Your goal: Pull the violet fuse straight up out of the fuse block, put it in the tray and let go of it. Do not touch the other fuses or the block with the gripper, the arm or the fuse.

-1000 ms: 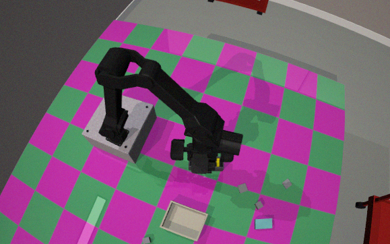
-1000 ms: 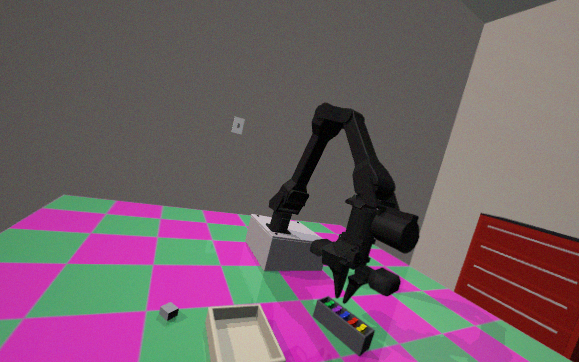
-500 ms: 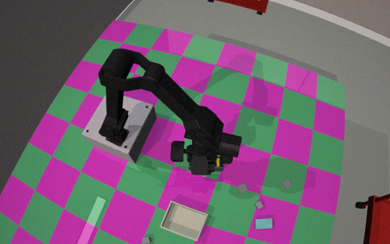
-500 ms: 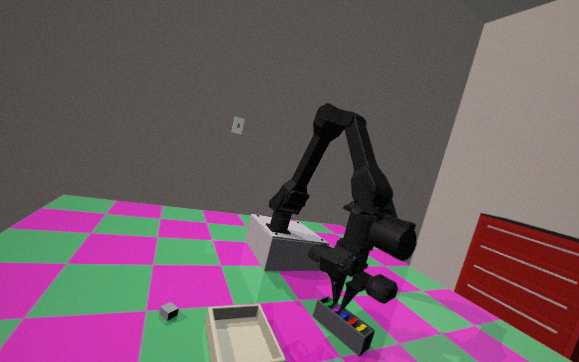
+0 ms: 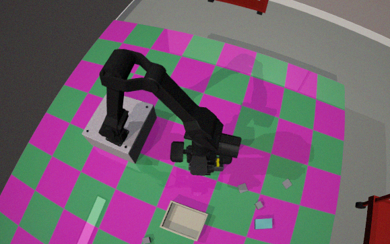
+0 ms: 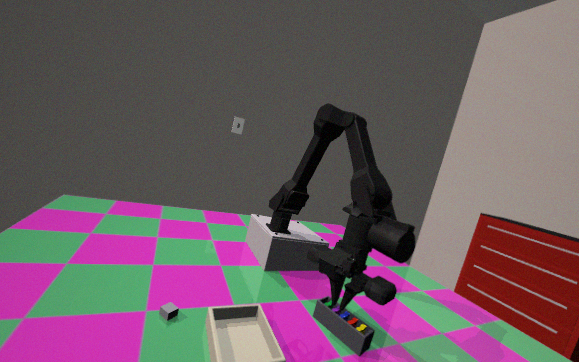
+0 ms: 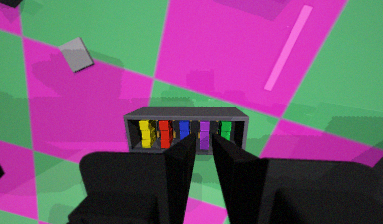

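Right now you are hanging the gripper [image 7: 204, 145] just above the fuse block [image 7: 186, 113], fingers a narrow gap apart and gripping nothing, set that tight so they are clearing the blue fuse [image 7: 184, 130] and green fuse [image 7: 225, 130] either side. In the wrist view the violet fuse [image 7: 205, 135] is sitting in its slot at frame centre, framed by that gap. Only the exterior view is showing the fingertips' height over the block, and the tray [image 6: 216, 334] lying lower left of it
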`<move>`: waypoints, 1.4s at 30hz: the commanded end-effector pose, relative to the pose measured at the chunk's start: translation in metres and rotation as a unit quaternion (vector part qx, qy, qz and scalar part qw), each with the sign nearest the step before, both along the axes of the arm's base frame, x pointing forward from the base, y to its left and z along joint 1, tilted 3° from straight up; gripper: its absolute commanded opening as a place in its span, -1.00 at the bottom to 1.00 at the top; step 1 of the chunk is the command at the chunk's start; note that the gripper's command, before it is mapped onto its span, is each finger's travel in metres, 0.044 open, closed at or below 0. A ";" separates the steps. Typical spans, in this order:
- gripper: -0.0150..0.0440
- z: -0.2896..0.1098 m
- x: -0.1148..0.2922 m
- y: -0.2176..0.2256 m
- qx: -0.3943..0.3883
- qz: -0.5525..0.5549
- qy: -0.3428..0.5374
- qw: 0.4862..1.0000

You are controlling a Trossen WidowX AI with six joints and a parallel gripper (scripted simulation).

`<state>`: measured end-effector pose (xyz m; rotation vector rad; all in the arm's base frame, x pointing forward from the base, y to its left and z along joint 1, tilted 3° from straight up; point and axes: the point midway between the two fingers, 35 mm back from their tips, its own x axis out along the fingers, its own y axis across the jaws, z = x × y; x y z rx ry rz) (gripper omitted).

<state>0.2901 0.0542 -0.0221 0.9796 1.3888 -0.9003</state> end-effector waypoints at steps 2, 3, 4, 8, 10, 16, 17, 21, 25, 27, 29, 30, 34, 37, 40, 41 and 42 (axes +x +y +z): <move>-0.24 -0.005 -0.001 0.001 0.001 0.002 0.002 1.000; -0.24 -0.005 -0.001 0.001 0.001 0.002 0.002 1.000; -0.24 -0.006 -0.001 0.001 0.001 0.002 0.002 1.000; -0.24 -0.009 -0.001 0.001 0.001 0.002 0.002 1.000; -0.24 -0.010 -0.001 0.001 0.001 0.002 0.002 1.000; -0.24 -0.010 -0.001 0.001 0.001 0.002 0.002 1.000; -0.24 -0.010 -0.001 0.001 0.001 0.002 0.002 1.000; -0.33 -0.009 0.000 0.000 0.000 0.000 0.001 1.000; -0.42 -0.009 0.000 0.000 0.000 0.000 0.001 1.000; -0.47 -0.009 0.000 0.000 0.000 0.000 0.001 1.000; -0.49 -0.009 0.000 0.000 0.000 0.000 0.001 1.000; -0.49 -0.009 0.000 0.000 0.000 0.000 0.001 1.000; -0.49 -0.008 0.000 0.000 0.000 0.000 0.001 1.000; -0.49 -0.006 0.000 0.000 0.000 0.000 0.001 1.000; -0.49 -0.005 0.000 0.000 0.000 0.001 0.001 1.000; -0.49 -0.004 0.000 0.000 0.000 0.001 0.001 1.000; -0.49 -0.004 0.000 0.000 0.000 0.001 0.001 1.000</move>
